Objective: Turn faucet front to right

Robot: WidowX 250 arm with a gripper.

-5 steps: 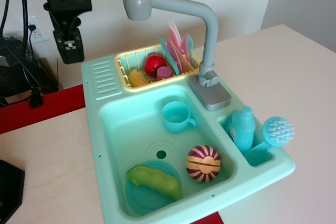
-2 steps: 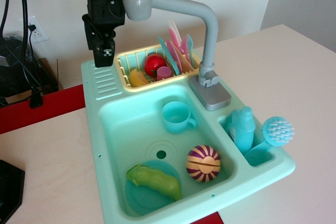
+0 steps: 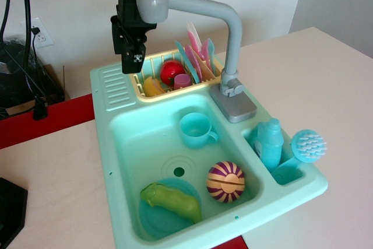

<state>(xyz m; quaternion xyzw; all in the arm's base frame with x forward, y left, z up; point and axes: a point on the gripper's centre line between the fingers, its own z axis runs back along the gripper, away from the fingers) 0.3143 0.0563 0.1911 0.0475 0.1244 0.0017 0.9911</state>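
Observation:
The grey toy faucet point(image 3: 233, 39) stands on its square base point(image 3: 234, 104) at the back right of the mint sink point(image 3: 116, 144). Its bent arm reaches left and its rounded spout head point(image 3: 152, 2) sits at the top centre-left. My black gripper point(image 3: 134, 59) hangs just behind and left of the spout head, partly hidden by it, with its tip above the yellow dish rack point(image 3: 152, 93). It looks closed and holds nothing, but the fingers are hard to make out.
The dish rack holds a red fruit point(image 3: 172, 72), a pink cup and pink and teal utensils point(image 3: 197, 56). In the basin are a teal cup point(image 3: 196, 130), a striped ball point(image 3: 225, 181) and a green vegetable point(image 3: 172, 201). A bottle point(image 3: 269, 143) and brush point(image 3: 308, 145) sit right.
My gripper has moved right from the far left, over the sink's left edge, to just behind the spout head. The faucet has not moved.

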